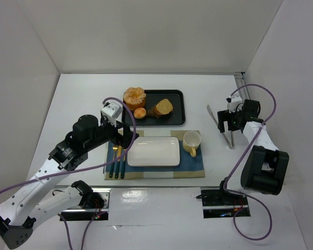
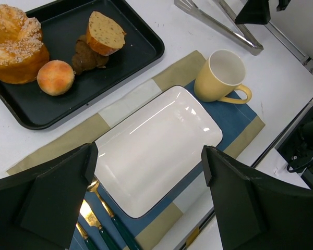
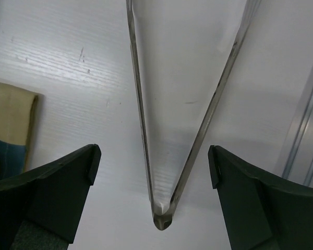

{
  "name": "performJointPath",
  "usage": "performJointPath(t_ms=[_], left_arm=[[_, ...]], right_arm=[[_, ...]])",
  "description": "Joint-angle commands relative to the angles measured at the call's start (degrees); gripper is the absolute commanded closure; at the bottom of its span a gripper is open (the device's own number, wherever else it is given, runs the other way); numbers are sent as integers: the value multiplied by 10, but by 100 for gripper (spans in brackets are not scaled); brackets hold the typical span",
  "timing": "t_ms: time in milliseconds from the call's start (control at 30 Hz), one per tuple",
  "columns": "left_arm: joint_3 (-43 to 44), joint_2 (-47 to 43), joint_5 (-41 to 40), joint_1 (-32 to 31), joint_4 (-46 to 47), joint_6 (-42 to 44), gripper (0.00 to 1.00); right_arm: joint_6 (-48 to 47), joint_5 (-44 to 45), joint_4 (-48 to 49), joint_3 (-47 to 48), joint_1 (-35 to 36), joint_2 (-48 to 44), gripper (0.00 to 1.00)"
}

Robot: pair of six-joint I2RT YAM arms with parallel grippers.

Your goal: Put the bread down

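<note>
**Getting ready to pick up the bread**

The left hand (image 2: 148,177) hangs over the long white plate (image 2: 156,130). Its two black fingers are spread wide, with nothing between them. The right hand (image 3: 154,177) hangs low over the shiny metal tongs (image 3: 138,104) lying on the white desk (image 1: 78,104). Its fingers are spread too, one on each side of the tongs, and they do not seem to touch them.

No bread is on the plate yet. All of it sits in the flat black tray (image 2: 130,57) just past the plate. There is a big round sugary bun (image 2: 13,47), a small golden roll (image 2: 56,77), and a cut slice of loaf (image 2: 105,34) leaning on a dark brown pastry (image 2: 86,54). The task does not say which piece to move.

I think this is the very first step: getting hold of the tool. Next, the right hand should go down and squeeze the tongs. It should then lift them and carry them over to the tray. The yellow cup (image 2: 221,75) stands just beside the plate, so the tongs should pass clear of it.
</note>
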Motion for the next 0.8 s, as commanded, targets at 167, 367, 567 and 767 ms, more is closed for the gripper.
performJointPath(t_ms=[167,367,567,767], left_arm=[[2,-9,19,-2,22,9,0],[2,-9,19,-2,22,9,0],[2,-9,19,-2,22,9,0],[2,-9,14,-2,22,9,0]], right_arm=[[-35,13,37,8,4,75,2],[-40,18,48,19,4,123,2],[-46,35,60,25,4,149,2],[-51,35,60,35,4,179,8]])
